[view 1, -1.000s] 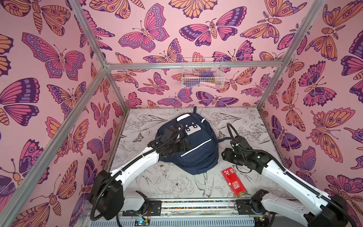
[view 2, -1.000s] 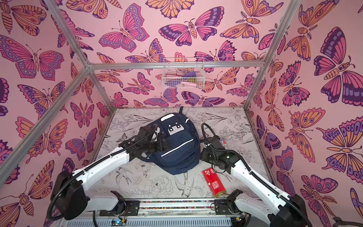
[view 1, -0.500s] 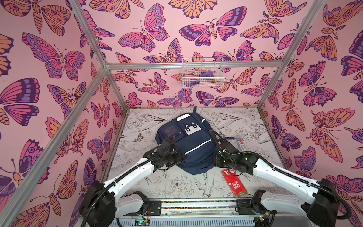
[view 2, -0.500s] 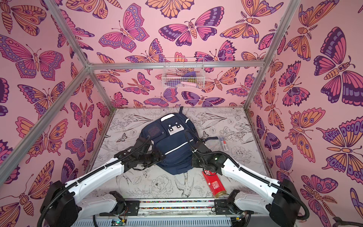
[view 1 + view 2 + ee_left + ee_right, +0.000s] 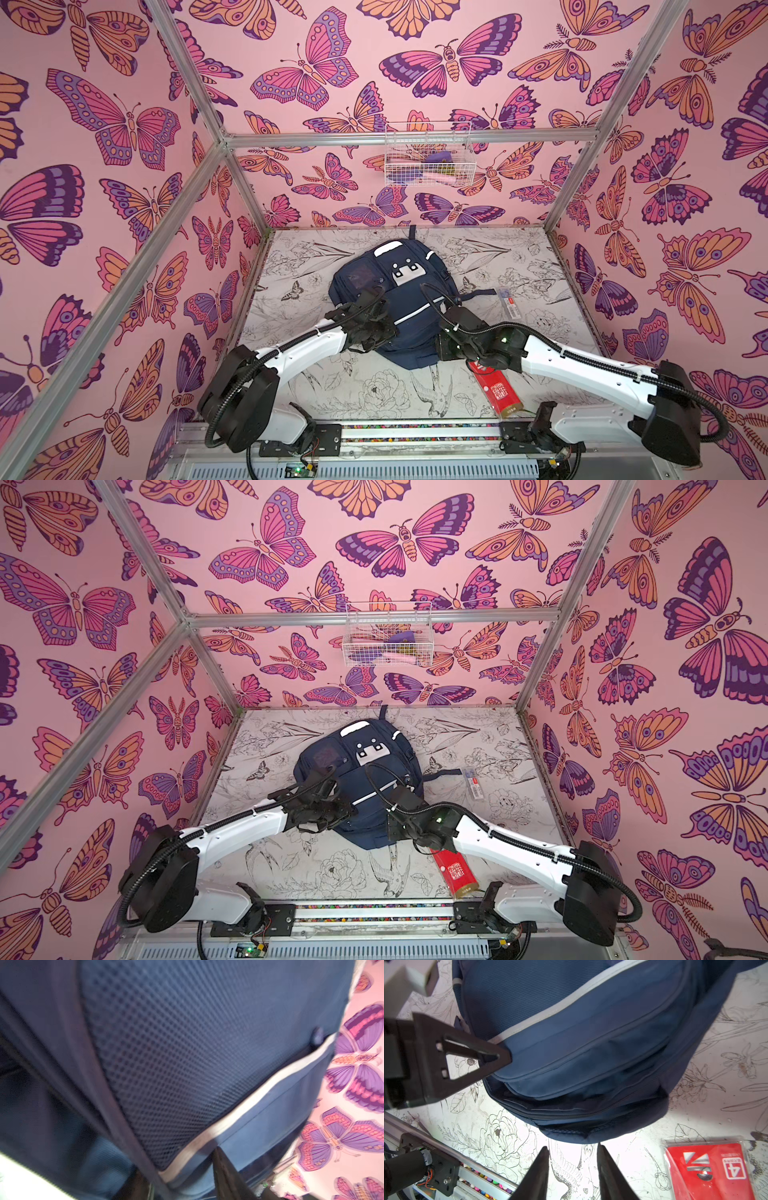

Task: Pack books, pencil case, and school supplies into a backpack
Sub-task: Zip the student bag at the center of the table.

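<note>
Here, the navy backpack (image 5: 409, 309) lies flat in the middle of the bench (image 5: 353, 388). The left tool (image 5: 380, 330) presses its left side, fabric between its jaws; whether it is clamped I cannot tell. The right tool (image 5: 572, 1147), jaws apart and empty, points at the near edge. A pinch may catch only loose outer fabric and drag the backpack onto the red packet (image 5: 496, 390). A second ago the left tool sat farther up that side, and the right tool was well off to the right.
</note>
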Controlling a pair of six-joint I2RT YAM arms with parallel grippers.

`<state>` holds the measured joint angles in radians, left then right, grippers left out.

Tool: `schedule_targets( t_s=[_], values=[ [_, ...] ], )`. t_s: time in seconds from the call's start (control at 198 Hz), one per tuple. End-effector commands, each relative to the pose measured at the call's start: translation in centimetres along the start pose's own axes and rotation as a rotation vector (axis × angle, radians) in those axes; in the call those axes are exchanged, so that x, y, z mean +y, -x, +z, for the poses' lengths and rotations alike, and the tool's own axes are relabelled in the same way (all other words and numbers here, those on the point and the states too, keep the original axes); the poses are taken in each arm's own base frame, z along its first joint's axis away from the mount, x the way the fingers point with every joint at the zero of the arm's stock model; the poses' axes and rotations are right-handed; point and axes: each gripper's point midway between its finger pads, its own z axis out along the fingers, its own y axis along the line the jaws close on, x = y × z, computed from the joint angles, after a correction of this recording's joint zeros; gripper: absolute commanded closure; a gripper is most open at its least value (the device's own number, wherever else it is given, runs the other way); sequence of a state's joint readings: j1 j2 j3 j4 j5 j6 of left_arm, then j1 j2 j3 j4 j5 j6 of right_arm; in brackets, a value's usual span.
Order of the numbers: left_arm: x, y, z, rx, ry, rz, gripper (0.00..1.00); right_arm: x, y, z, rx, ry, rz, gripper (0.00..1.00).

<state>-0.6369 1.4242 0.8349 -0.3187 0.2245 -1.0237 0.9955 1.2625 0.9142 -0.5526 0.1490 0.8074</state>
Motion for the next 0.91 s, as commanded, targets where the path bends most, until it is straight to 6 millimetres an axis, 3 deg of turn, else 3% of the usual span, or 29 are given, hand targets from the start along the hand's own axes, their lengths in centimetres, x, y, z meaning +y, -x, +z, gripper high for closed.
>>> schedule_targets(
  t_s=[0.0, 0.202, 0.343, 0.489, 0.903],
  values=[
    [-2.5, 1.6, -0.4, -0.027, -0.076, 0.004, 0.70, 1.3, 0.9, -0.4, -0.035, 0.006, -0.019, 0.61],
    [-4.5, 3.4, -1.6, -0.050, -0.164, -0.030, 1.00, 2.5, 1.0, -0.1, -0.041, 0.019, -0.039, 0.61],
    [-7.1, 5.0, -3.2, -0.081, -0.324, -0.133, 1.00, 3.9, 1.4, 0.1, -0.050, 0.033, -0.045, 0.60],
    [-9.6, 6.1, -4.9, -0.110, -0.470, -0.216, 1.00, 4.6, 2.4, 0.4, -0.074, -0.010, -0.022, 0.51],
    [-11.5, 6.5, -6.1, -0.101, -0.601, -0.274, 1.00, 4.7, 4.1, 2.9, -0.121, -0.125, 0.090, 0.49]
  ],
)
